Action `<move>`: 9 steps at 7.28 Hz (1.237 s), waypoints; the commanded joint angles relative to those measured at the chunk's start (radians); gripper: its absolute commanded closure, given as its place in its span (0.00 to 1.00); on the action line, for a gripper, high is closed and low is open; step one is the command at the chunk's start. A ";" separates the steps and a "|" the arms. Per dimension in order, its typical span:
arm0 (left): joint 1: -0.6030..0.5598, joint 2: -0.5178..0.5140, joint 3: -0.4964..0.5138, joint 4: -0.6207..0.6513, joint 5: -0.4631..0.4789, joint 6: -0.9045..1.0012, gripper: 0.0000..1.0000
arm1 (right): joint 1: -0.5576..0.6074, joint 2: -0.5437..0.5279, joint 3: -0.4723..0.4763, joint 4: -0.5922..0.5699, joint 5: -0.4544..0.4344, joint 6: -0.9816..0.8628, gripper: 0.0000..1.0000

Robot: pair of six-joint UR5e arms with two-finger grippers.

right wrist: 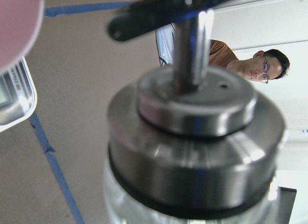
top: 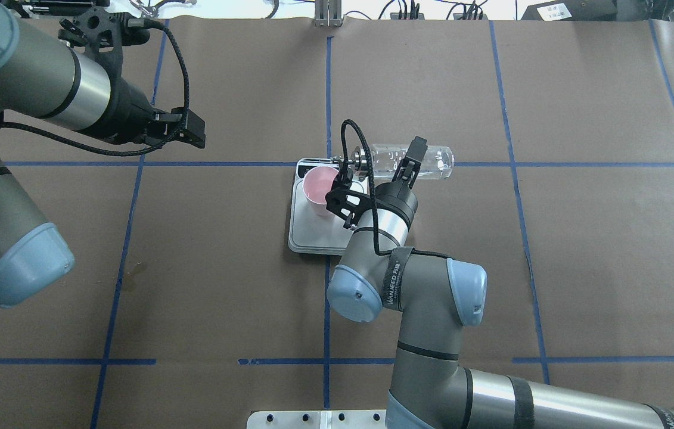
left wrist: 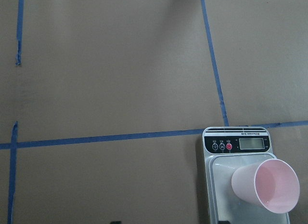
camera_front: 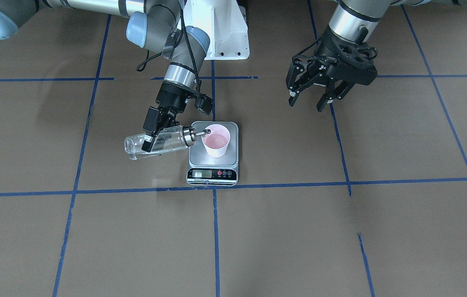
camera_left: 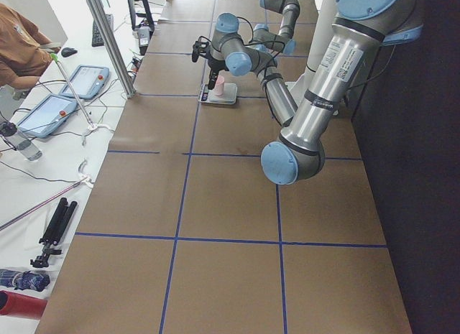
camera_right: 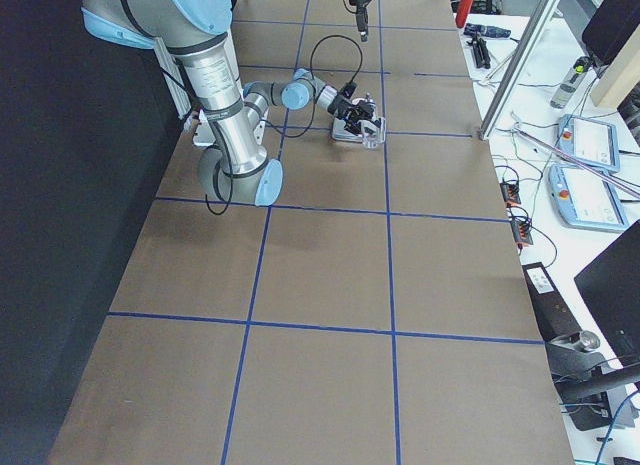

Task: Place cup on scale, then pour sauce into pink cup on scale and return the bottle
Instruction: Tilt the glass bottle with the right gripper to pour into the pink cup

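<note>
Brown paper covers the worktop [camera_front: 340, 231]; the scale [camera_front: 212, 174] carries the cup [camera_front: 216, 141] upright. In the front-facing view the right claw [camera_front: 150, 138] clenches the bottle [camera_front: 167, 142], tipped nearly level just beside the cup, at its 9 o'clock. The left claw [camera_front: 307, 104] hangs spread at 2 o'clock.

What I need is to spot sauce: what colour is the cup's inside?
The cup is plain pink inside, clearest in the left wrist view.
</note>
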 commanded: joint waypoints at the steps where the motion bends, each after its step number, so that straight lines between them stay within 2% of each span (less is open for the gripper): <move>1: 0.000 0.000 0.000 -0.001 0.000 -0.004 0.26 | -0.006 -0.007 -0.004 -0.007 -0.057 -0.087 1.00; 5: 0.002 0.000 0.000 -0.001 -0.001 -0.006 0.26 | -0.010 -0.018 -0.015 -0.012 -0.138 -0.206 1.00; 9: 0.002 -0.001 0.000 -0.001 -0.001 -0.007 0.26 | -0.009 -0.015 -0.021 -0.013 -0.175 -0.312 1.00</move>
